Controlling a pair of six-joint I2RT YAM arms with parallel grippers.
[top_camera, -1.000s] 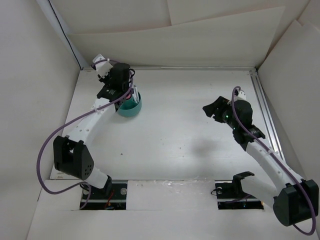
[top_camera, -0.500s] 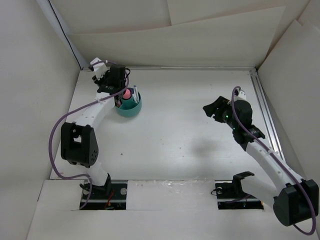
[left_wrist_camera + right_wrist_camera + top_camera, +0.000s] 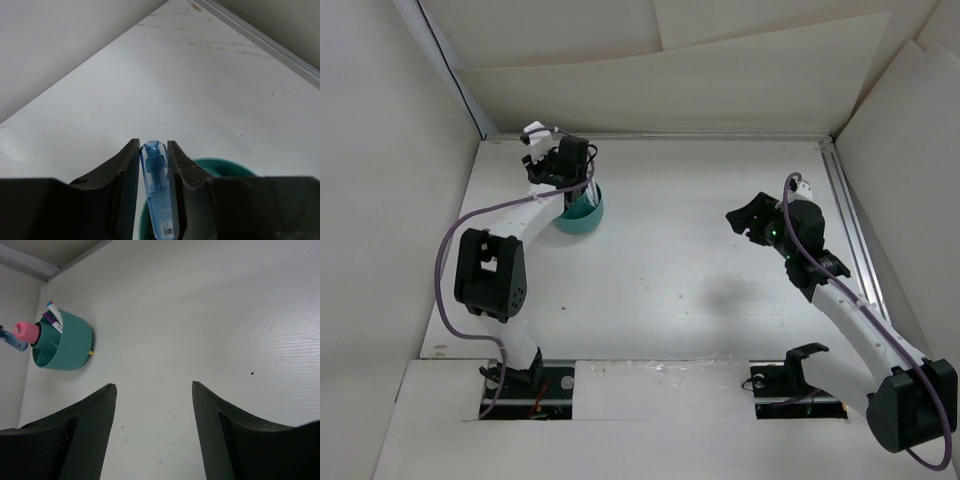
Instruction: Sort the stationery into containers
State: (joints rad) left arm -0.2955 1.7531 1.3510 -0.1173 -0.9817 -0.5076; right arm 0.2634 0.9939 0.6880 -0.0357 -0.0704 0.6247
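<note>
White table (image 3: 200, 315): teal cup (image 3: 70, 347) holds pens (image 3: 54, 315), pink piece (image 3: 26, 331)

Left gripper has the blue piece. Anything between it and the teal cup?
Nothing visible blocks it. The left gripper is shut on the blue piece, with the teal cup rim just below. The right wrist view shows a pink piece sticking up from the cup beside the blue piece, so that side may be tight.

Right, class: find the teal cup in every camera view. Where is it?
Top external: teal cup upper left, beneath the left gripper.
Left wrist: cup bottom centre, behind the gripper.
Right wrist: cup upper left.
Shared landmark: blue piece held at its rim, seen in both wrist views.
</note>
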